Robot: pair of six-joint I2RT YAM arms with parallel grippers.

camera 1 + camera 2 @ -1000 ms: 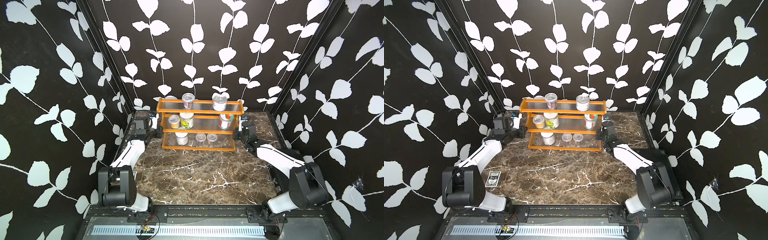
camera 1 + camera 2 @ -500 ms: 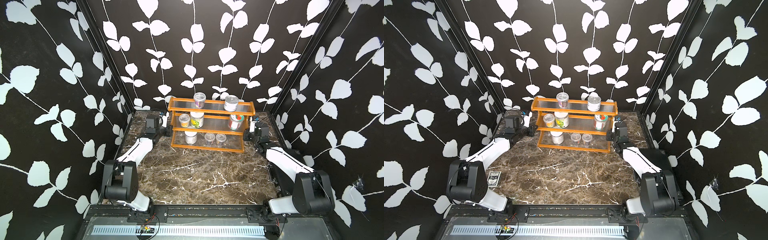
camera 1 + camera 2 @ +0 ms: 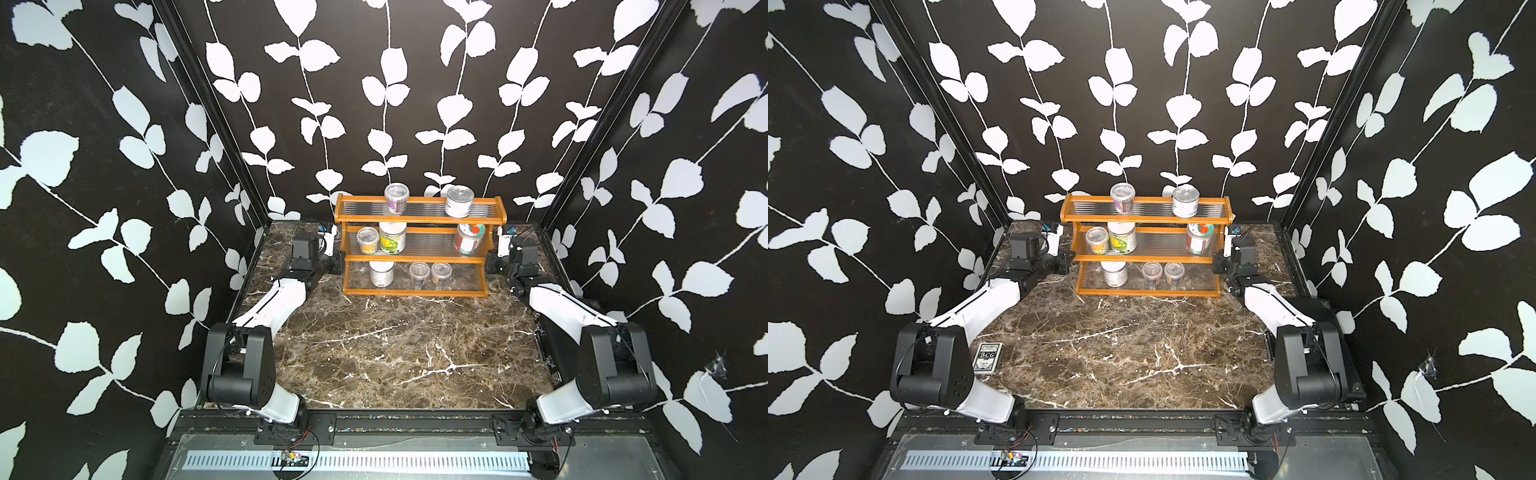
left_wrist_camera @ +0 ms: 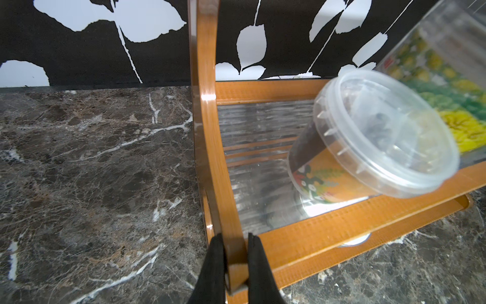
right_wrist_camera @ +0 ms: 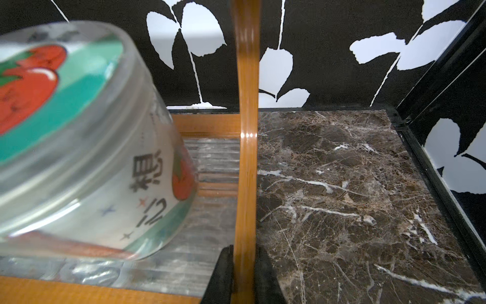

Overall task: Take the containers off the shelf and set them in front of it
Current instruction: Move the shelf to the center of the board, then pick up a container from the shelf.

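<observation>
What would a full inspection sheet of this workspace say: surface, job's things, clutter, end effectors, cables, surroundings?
Surface: brown marble tabletop, no spills seen.
Job's things: shelf holds purple-label tub, tin can on top; orange-label tub, yellow-green jar, strawberry jar in the middle; white-lid jar, two clear cups lowest.
Clutter: card box beside the left arm.
End effectors: left end effector and right end effector each shut on a shelf end post.
Cables: thin wires at the front rail.
Surroundings: black walls with white leaves.
</observation>
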